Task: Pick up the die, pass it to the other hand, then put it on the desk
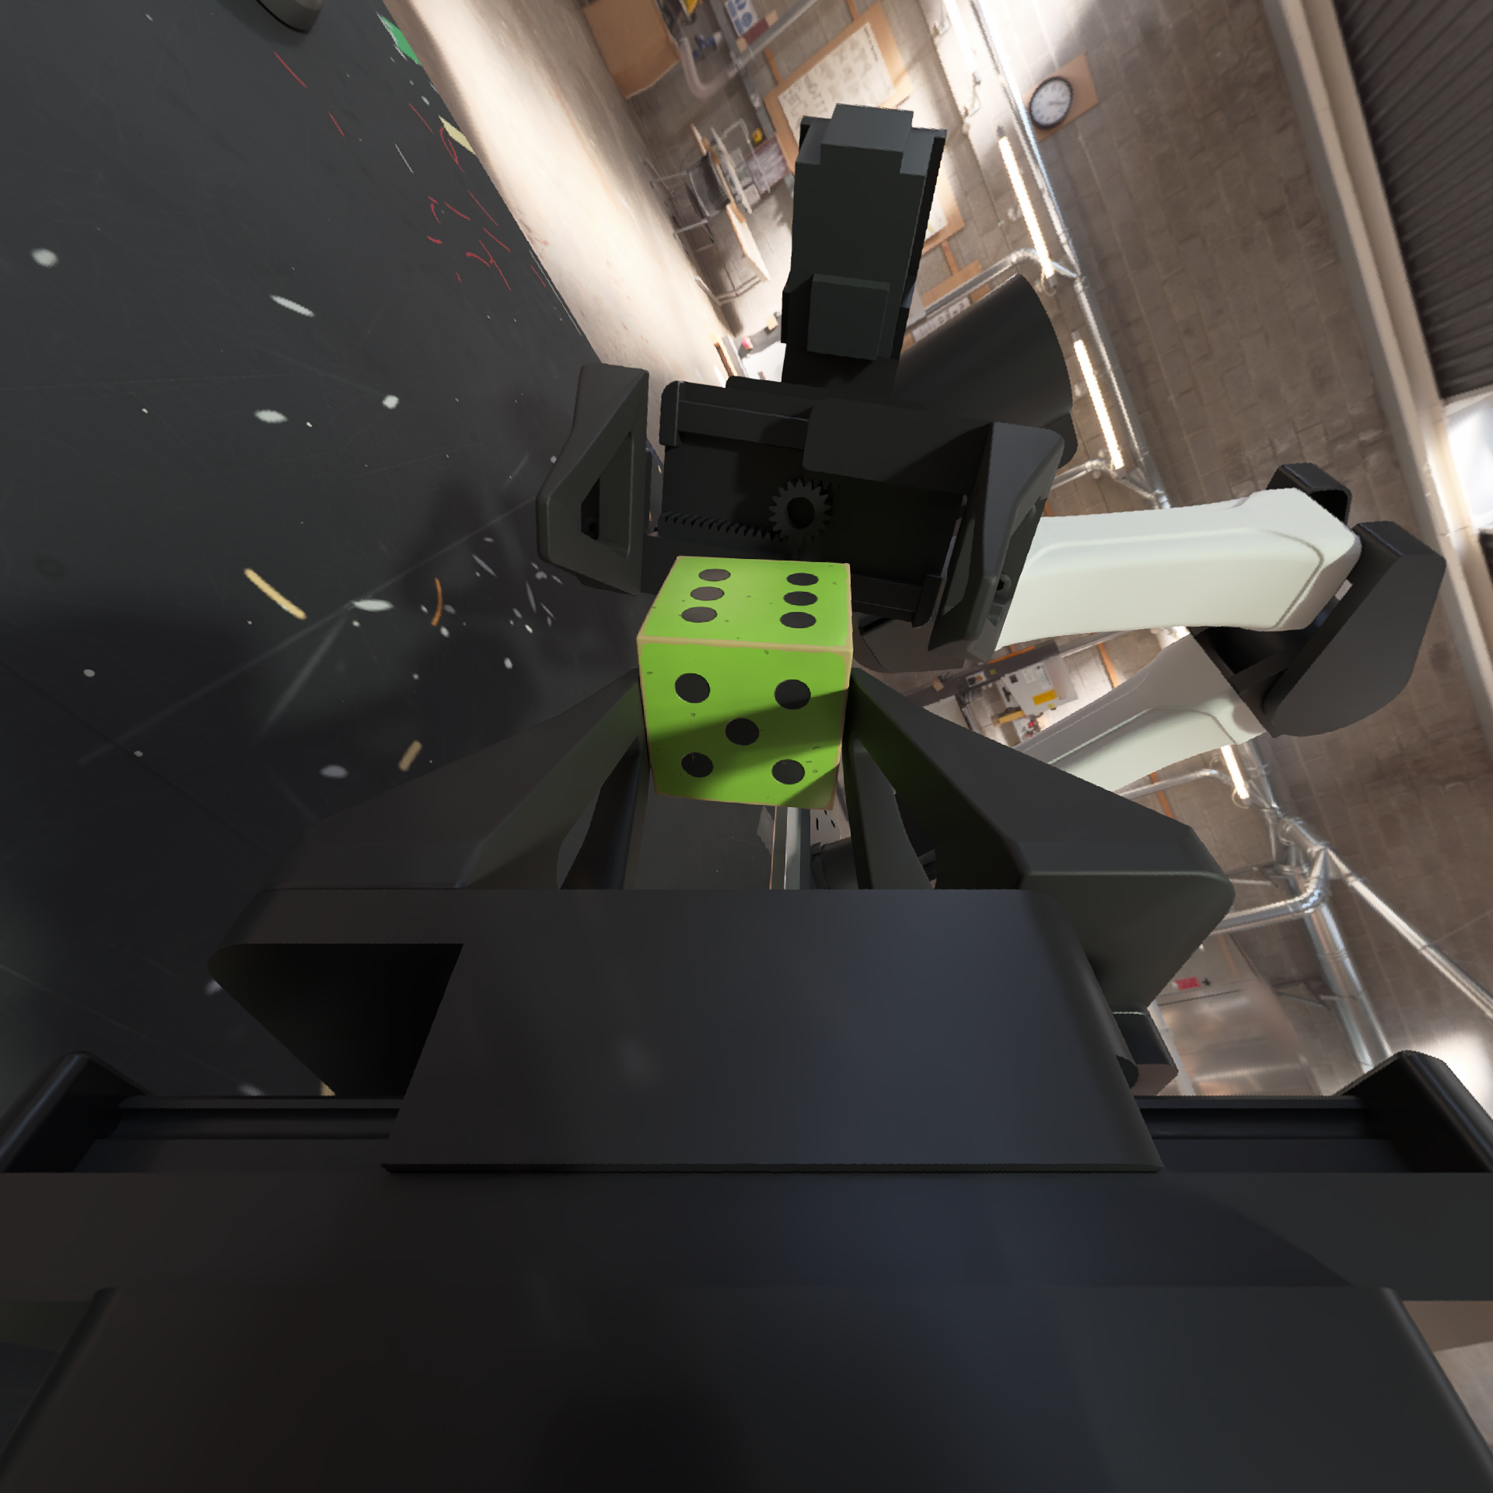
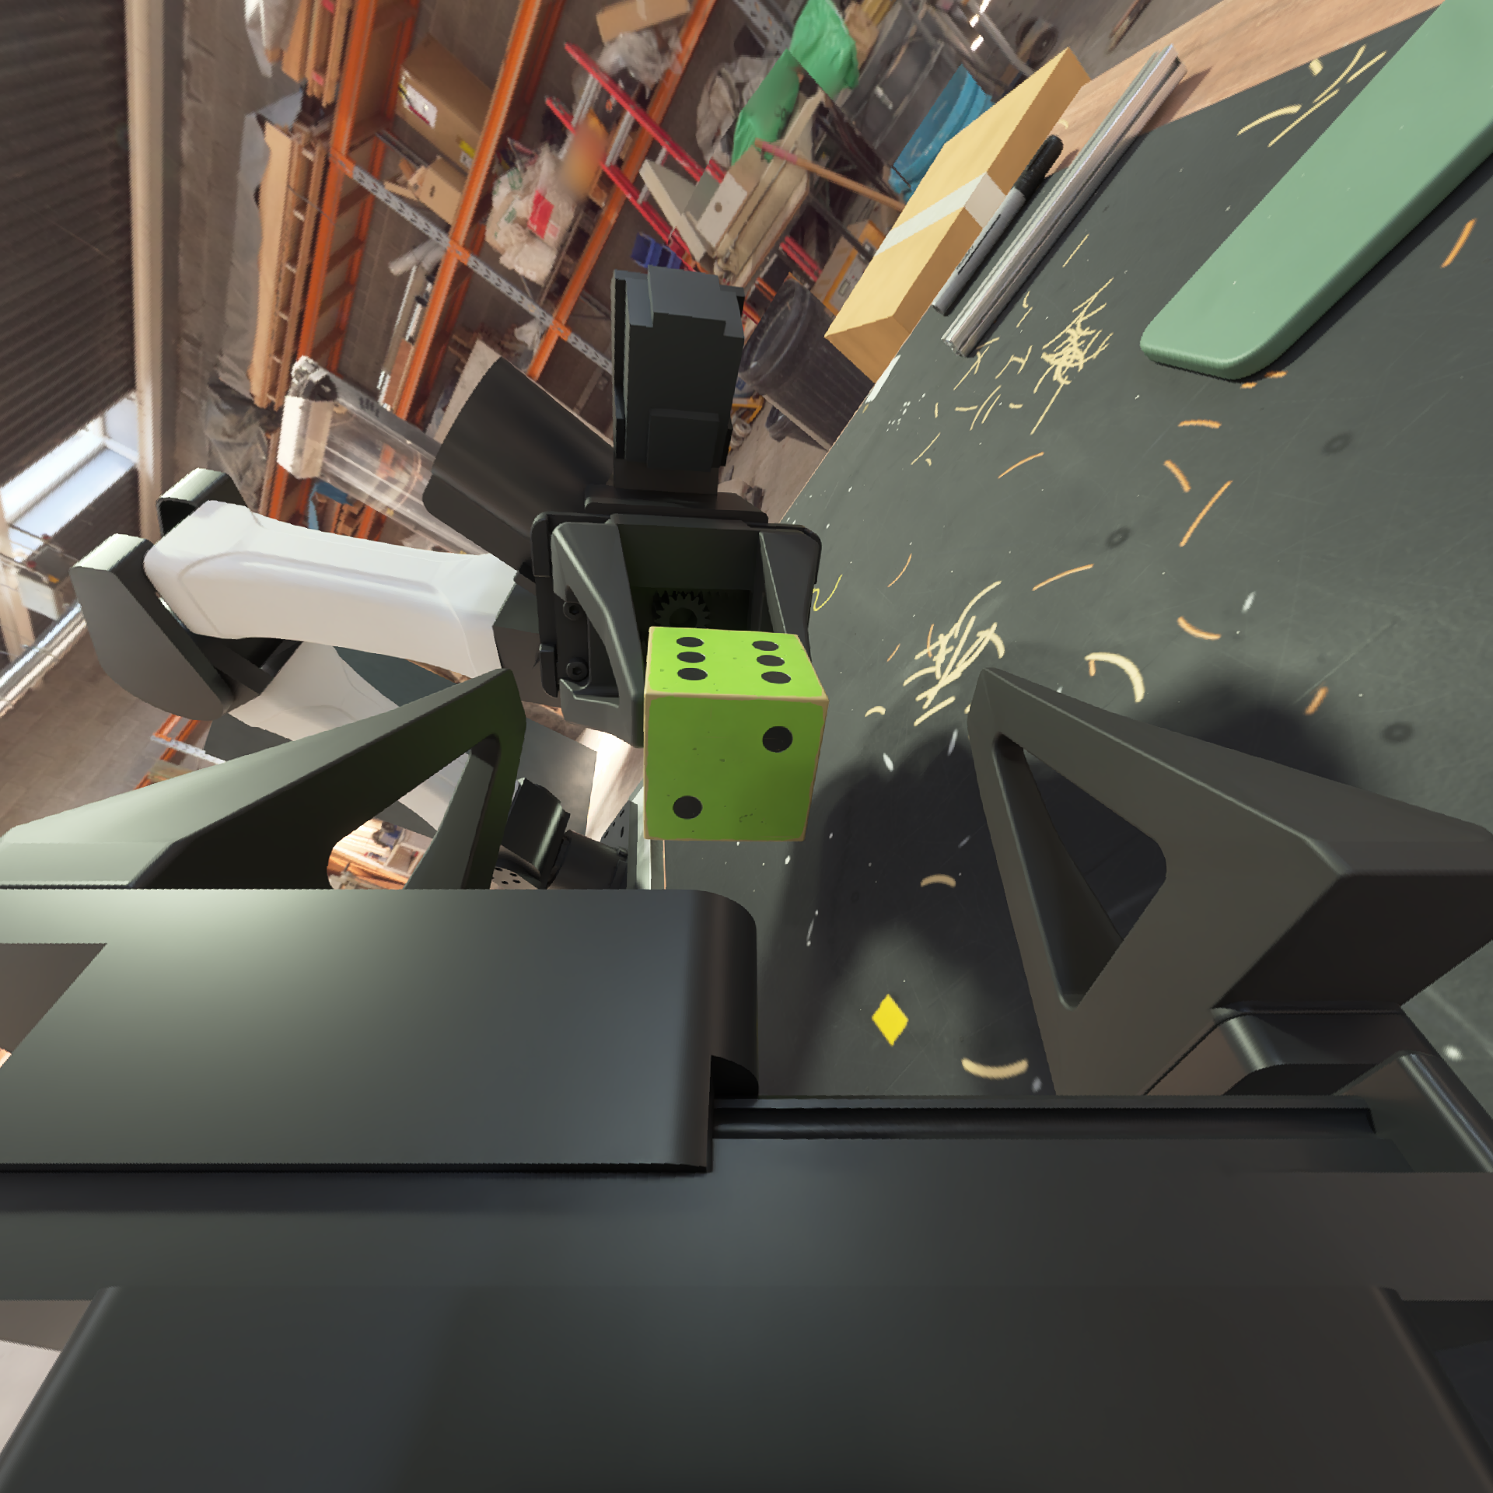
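Gripping the green die (image 1: 743,687) above the tabletop (image 1: 202,485), the left end effector (image 1: 743,775) held firm. The right end effector (image 2: 743,727), spread wide, flanked it untouching. Releasing early, or closing off-centre toward 9 o'clock, risked dropping it.

Lime-green die (image 1: 743,687) with black pips, dark desk (image 2: 1212,582) flecked orange and cream, pale green pad (image 2: 1325,202), tan box (image 2: 945,218).
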Robot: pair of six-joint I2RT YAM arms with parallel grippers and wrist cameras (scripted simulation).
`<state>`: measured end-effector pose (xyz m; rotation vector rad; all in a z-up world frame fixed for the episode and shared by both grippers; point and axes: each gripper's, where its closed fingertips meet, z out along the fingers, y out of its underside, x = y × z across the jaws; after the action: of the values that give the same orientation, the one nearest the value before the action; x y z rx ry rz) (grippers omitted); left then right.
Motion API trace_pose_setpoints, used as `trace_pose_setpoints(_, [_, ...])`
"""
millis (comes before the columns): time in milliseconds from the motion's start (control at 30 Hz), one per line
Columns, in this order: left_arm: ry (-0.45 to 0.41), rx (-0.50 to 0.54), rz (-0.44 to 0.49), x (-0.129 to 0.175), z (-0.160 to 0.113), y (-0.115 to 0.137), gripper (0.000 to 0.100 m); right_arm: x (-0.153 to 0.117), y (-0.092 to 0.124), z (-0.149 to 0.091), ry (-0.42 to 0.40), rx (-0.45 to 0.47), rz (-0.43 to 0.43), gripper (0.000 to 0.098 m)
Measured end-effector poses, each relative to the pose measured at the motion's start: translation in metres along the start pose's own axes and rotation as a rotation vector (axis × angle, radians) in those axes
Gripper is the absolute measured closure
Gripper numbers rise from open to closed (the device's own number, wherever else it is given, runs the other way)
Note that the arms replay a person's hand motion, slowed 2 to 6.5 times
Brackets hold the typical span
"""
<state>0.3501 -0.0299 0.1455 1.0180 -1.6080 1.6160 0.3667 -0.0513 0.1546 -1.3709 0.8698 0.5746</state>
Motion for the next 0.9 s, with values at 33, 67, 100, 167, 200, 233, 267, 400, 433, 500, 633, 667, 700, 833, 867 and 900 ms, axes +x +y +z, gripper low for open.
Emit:
trace_pose_setpoints(33, [-0.001,-0.001,0.003,0.0,0.0,0.0,0.061,0.001,0.001,0.001,0.0,-0.003,0.001,0.0041])
trace_pose_setpoints(67, [-0.004,-0.003,0.005,-0.001,0.001,0.001,0.061,0.002,0.002,0.002,0.001,-0.007,0.005,0.0044])
trace_pose_setpoints(100, [-0.009,-0.005,0.007,-0.002,0.001,0.002,0.061,0.004,0.003,0.004,0.001,-0.011,0.009,0.0051])
trace_pose_setpoints(167, [-0.018,-0.012,0.011,-0.005,0.002,0.003,0.061,0.007,0.006,0.006,0.0,-0.018,0.019,0.0081])
trace_pose_setpoints(200, [-0.021,-0.015,0.012,-0.006,0.003,0.004,0.061,0.008,0.007,0.007,-0.003,-0.021,0.025,0.0099])
trace_pose_setpoints(233, [-0.023,-0.019,0.013,-0.006,0.004,0.005,0.061,0.009,0.008,0.008,-0.008,-0.023,0.032,0.0118])
trace_pose_setpoints(267, [-0.025,-0.022,0.014,-0.006,0.004,0.006,0.061,0.01,0.009,0.009,-0.015,-0.025,0.04,0.0142])
trace_pose_setpoints(400, [-0.027,-0.034,0.018,-0.007,0.007,0.008,0.061,0.008,0.012,0.012,-0.06,-0.038,0.077,0.035])
trace_pose_setpoints(433, [-0.029,-0.038,0.018,-0.008,0.008,0.009,0.061,0.007,0.013,0.013,-0.074,-0.043,0.086,0.0448])
trace_pose_setpoints(500, [-0.034,-0.044,0.02,-0.009,0.009,0.011,0.061,0.006,0.014,0.013,-0.096,-0.053,0.102,0.0579])
trace_pose_setpoints(633, [-0.044,-0.055,0.033,-0.01,0.009,0.013,0.061,0.007,0.016,0.013,-0.106,-0.061,0.1,0.0591])
trace_pose_setpoints(667, [-0.047,-0.058,0.04,-0.01,0.009,0.013,0.06,0.006,0.016,0.013,-0.105,-0.061,0.092,0.0591])
trace_pose_setpoints(700, [-0.05,-0.063,0.048,-0.01,0.009,0.014,0.06,0.006,0.016,0.013,-0.104,-0.061,0.084,0.0591])
trace_pose_setpoints(833, [-0.063,-0.082,0.081,-0.008,0.008,0.016,0.06,0.003,0.018,0.013,-0.102,-0.065,0.053,0.0591])
trace_pose_setpoints(867, [-0.067,-0.085,0.09,-0.008,0.008,0.016,0.06,0.002,0.019,0.013,-0.102,-0.066,0.047,0.0591])
trace_pose_setpoints(900, [-0.071,-0.087,0.1,-0.007,0.007,0.016,0.06,0.001,0.019,0.013,-0.102,-0.068,0.041,0.059])
